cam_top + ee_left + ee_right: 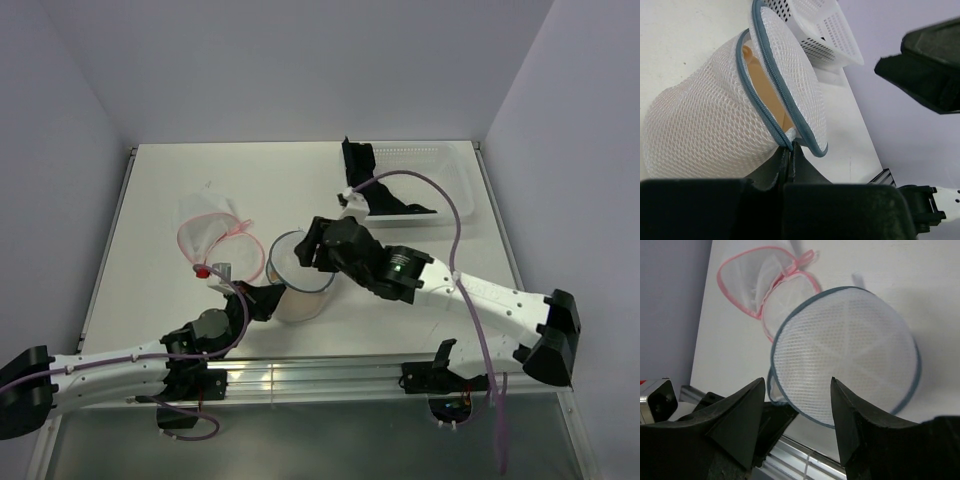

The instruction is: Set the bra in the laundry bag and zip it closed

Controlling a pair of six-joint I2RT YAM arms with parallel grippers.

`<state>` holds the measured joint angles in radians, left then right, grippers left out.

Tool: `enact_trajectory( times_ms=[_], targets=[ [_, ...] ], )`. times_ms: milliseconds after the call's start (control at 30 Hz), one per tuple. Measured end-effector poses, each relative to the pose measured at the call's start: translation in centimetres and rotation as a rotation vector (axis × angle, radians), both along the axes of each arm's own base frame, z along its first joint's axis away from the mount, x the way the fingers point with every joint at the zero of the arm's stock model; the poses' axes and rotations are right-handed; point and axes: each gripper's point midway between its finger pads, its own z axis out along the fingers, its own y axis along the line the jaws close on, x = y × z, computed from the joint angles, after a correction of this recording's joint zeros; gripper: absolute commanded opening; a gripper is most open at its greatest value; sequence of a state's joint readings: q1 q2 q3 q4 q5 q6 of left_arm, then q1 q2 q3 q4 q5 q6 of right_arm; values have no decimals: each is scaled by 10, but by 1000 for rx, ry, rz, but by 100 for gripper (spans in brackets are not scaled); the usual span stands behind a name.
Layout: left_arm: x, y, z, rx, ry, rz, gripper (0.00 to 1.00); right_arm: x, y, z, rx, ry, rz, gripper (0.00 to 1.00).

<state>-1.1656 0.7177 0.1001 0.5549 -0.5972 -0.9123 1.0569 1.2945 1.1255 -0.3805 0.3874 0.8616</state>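
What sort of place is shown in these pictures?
Probably a robot test cell in a laboratory, not a home: a white table between plain walls, with robot arms on a metal rail at its edge.

Bra (754,70) mostly hidden inside laundry bag (695,125).

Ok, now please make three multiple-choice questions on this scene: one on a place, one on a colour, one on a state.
1. Where is the white basket? A near left corner; B between the arm bases; C far right of the table.
2. What colour is the trim of the centre laundry bag? A grey-blue; B pink; C yellow.
3. How is the right gripper? A shut on the bag; B open; C out of view.
Answers: C, the top view shows it far right; A, both wrist views show grey-blue; B, its fingers stand apart.
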Motion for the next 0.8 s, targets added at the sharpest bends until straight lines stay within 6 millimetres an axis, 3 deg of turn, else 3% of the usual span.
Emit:
enact_trajectory(
  times_ms=[133,333,467,800],
  targets=[
    [1,5,-2,-32,23,24,0,1,-34,-10,44,22,-62,63],
    [0,10,-13,-48,64,39,0,-6,-61,-62,33,120,-103,61],
    [-2,10,-17,-67,88,37,0,-12,-65,-85,39,179,-106,61],
    [-6,5,-7,-160,126,15,0,-10,-61,-96,134,221,-109,57]
  ],
)
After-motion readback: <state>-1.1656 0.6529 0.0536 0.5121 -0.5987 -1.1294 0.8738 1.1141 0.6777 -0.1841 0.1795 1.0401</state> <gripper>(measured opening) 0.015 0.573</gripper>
